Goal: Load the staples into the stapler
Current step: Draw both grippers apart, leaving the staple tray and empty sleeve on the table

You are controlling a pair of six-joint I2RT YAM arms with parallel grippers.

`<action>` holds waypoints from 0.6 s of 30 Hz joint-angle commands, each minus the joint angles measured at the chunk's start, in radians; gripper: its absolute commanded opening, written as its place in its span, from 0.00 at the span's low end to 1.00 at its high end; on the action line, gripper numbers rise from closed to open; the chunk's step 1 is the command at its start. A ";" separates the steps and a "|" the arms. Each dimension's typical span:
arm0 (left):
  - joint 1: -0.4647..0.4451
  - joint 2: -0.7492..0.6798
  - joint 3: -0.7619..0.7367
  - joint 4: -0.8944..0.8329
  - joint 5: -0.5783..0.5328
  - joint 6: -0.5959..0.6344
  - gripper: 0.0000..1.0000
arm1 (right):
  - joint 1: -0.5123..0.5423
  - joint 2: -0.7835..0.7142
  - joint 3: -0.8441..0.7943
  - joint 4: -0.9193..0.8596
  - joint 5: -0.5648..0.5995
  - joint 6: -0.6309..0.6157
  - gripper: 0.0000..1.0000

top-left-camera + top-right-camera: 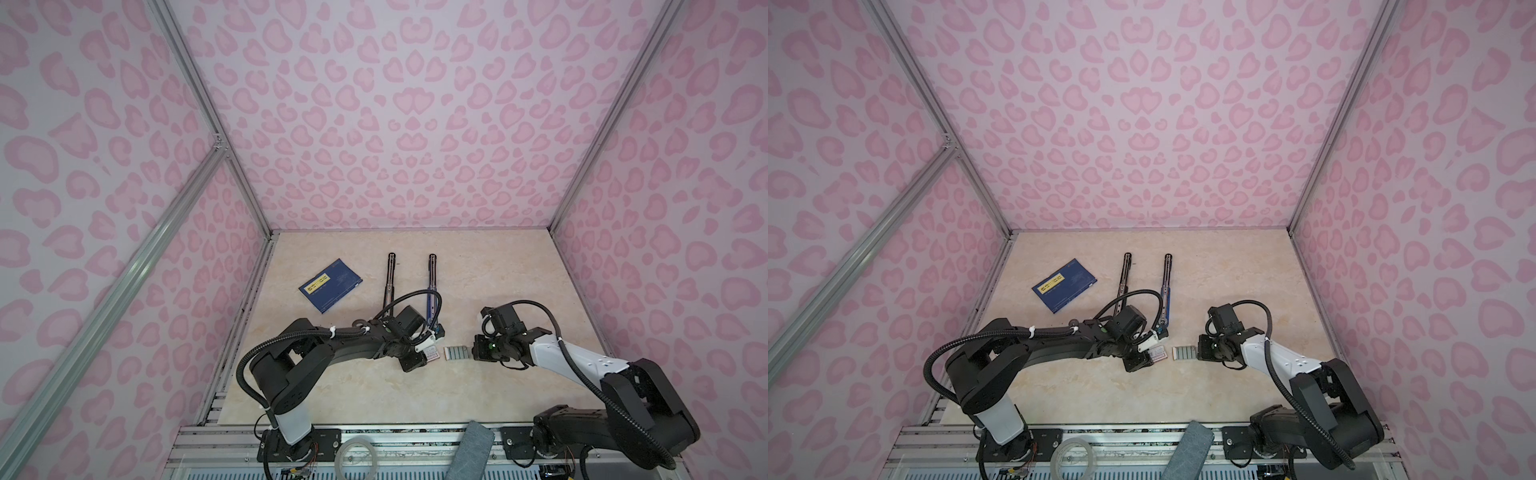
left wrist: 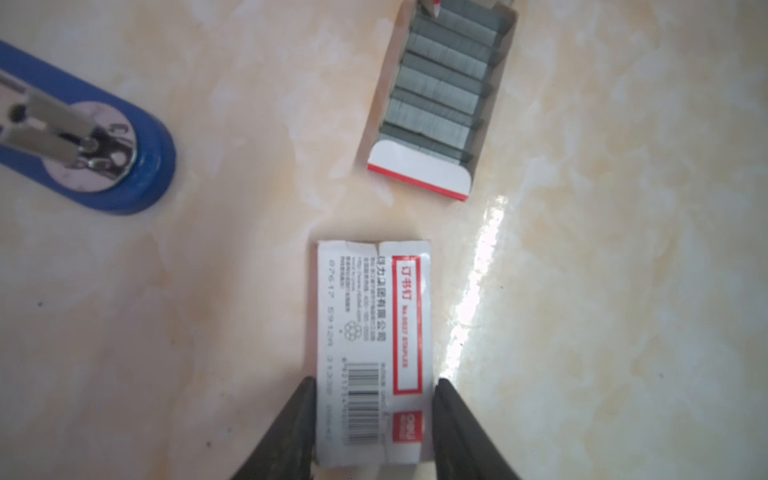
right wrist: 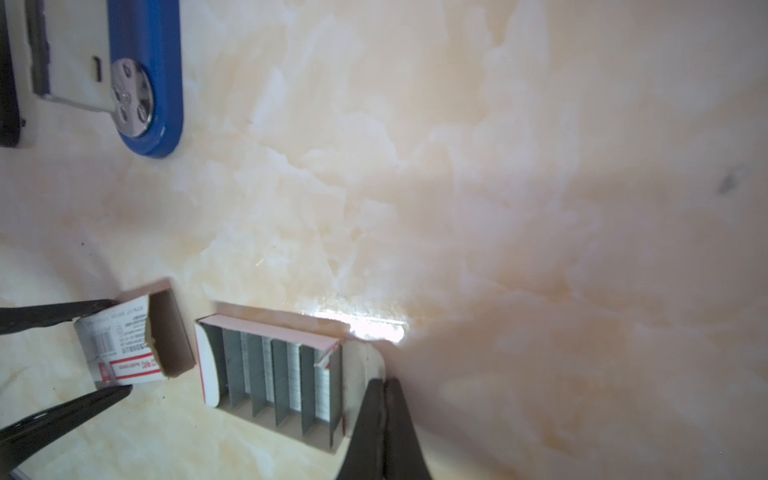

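The staples [image 3: 282,374] lie bared in their tray [image 3: 274,326], just beside the sleeve [image 2: 374,316] our left gripper [image 2: 374,380] clamps by its sides; our right gripper [image 3: 384,384] is closed tight at the tray's end. We judge lifting a strip into the stapler [image 3: 166,83] remains

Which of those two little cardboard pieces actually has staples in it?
The open tray nearest the right gripper: grey staples fill it. The printed sleeve in the left gripper is hollow.

Two staplers [image 1: 390,278] [image 1: 432,278], one booklet [image 1: 330,284]
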 commanded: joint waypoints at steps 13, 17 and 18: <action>0.000 -0.104 -0.083 -0.138 -0.321 -0.598 0.49 | 0.024 0.003 -0.045 0.155 -0.089 0.144 0.00; 0.001 -0.129 -0.124 -0.163 -0.368 -0.716 0.49 | 0.076 0.018 -0.061 0.245 -0.098 0.226 0.00; 0.002 -0.137 -0.131 -0.181 -0.396 -0.743 0.50 | 0.091 0.026 -0.061 0.265 -0.096 0.245 0.00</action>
